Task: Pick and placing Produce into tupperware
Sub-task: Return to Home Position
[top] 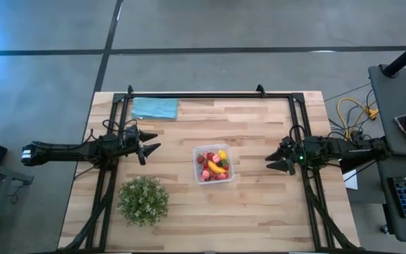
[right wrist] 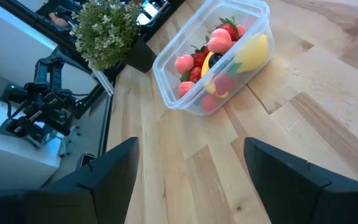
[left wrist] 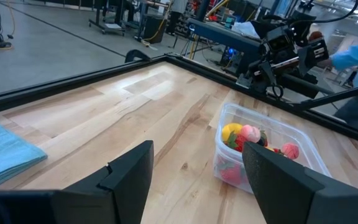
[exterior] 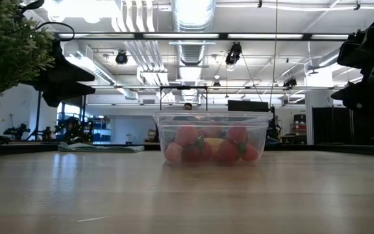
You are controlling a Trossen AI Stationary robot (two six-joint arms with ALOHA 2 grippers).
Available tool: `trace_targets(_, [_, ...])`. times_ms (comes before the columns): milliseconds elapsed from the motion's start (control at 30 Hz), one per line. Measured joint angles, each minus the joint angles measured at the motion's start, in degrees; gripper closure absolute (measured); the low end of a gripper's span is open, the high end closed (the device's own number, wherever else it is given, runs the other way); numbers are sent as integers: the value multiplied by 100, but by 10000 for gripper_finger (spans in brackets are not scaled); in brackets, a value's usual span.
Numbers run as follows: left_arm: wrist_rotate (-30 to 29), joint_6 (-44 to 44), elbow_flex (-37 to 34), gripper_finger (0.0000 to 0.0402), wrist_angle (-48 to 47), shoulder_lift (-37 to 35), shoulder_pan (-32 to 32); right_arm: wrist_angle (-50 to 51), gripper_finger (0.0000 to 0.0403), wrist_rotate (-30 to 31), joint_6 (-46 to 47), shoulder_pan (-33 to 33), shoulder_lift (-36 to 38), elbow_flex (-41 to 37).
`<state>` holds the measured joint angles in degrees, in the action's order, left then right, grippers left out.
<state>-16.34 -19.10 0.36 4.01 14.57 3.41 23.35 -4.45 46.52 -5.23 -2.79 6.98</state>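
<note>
The green plant (top: 143, 200) stood nearest, by the front edge of the wooden table (top: 259, 212). At mid-table the clear tupperware (top: 195, 166) held the produce (top: 213, 166), red and pink fruits with a yellow banana. It lay between the left gripper (top: 151, 152) and the right gripper (top: 277, 164), apart from both. Each gripper's fingers were spread and empty. A teal cloth (top: 154, 108) lay farthest.

Bushy plant (top: 143, 200), teal cloth (top: 154, 108), perhaps folded
</note>
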Motion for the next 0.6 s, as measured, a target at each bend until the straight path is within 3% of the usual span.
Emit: trace_targets(600, [0, 1, 0, 168, 0, 0, -1, 0, 123, 0, -2, 0, 0, -2])
